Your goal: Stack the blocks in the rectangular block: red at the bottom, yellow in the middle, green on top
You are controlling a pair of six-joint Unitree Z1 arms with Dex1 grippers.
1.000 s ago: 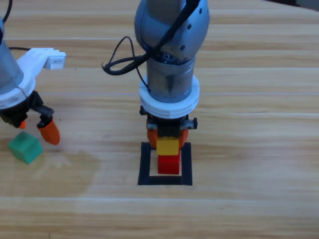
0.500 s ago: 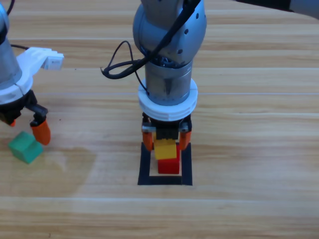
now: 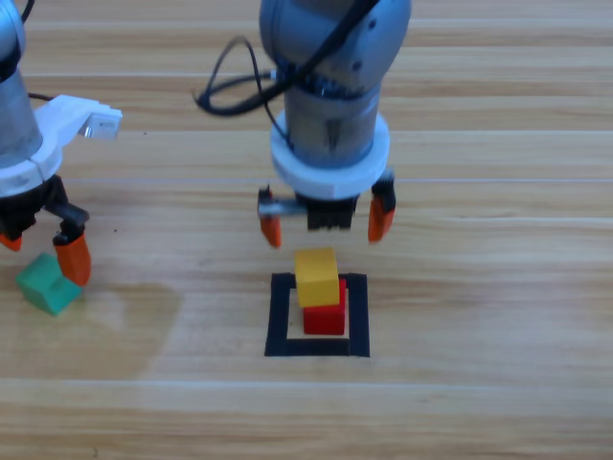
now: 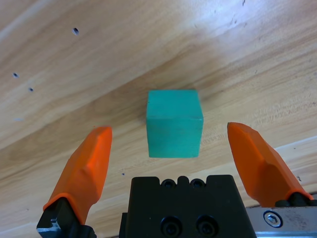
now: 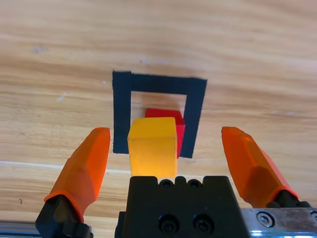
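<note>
Yellow (image 3: 318, 276) sits on red (image 3: 327, 317) inside the rectangular block (image 3: 278, 316), centre frame; your right claw (image 3: 326, 226) hangs wide open, empty. Next, close your open left claw (image 3: 42, 251) around green (image 3: 48, 284), lower left.

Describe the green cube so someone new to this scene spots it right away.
Start at the wooden table and go to its left edge in the high view, far from the black tape square holding the red and yellow stack. The green cube sits there alone between the left gripper's open jaws. It is the only teal block, and the only unstacked one.
</note>
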